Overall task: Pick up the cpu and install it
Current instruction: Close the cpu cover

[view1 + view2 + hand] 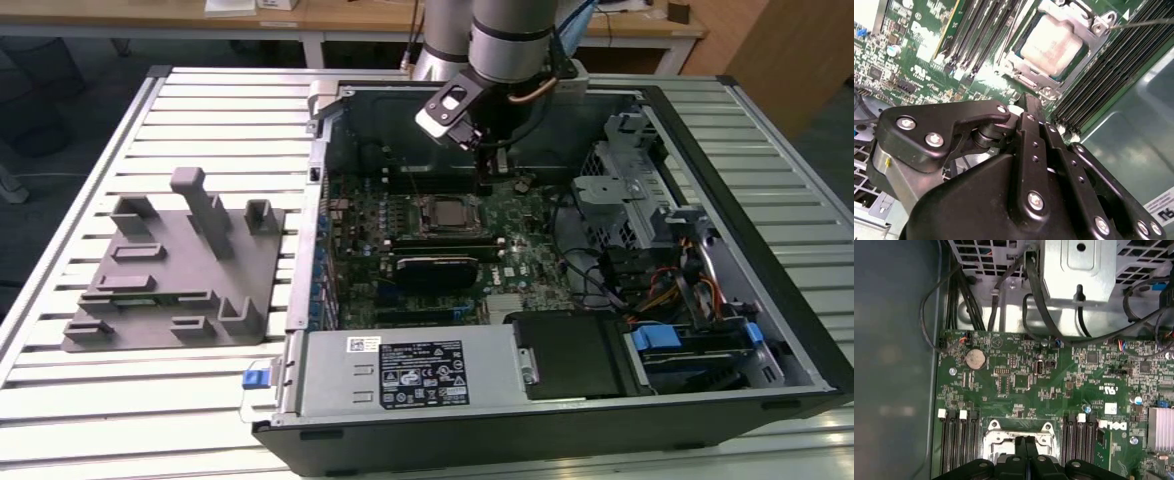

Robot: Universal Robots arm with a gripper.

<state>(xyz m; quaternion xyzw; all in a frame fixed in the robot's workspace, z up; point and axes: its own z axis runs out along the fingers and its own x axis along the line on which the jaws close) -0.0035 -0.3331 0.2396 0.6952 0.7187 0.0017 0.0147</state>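
One slatted metal tabletop [214, 110] is seen in the exterior view, and two things are carried on it. An open computer case [787, 330] is set toward the exterior view's right. A grey plastic tray [160, 290] with upright posts is set toward its left, just beside the case. The case is laid on its side, so the green motherboard [534, 250] is exposed inside. The arm [514, 40] is angled down into the case from the far edge. The tool [483, 172] is held just above the board, close to the socket frame [1093, 36].

In both wrist views the tool's black fingers [1020, 447] [1026, 112] are pressed together, and nothing is gripped between them. In the second wrist view the socket frame is shown just beyond the fingertips. The cpu [1054, 42] is seated inside it, pale silver top upward and ringed by the frame's metal rim. Whether the tool touches the frame cannot be told. Memory slots [959, 445] are ranged on both sides of the socket. A round coin cell [974, 359] is mounted on the board, well apart from the socket, in the first wrist view.
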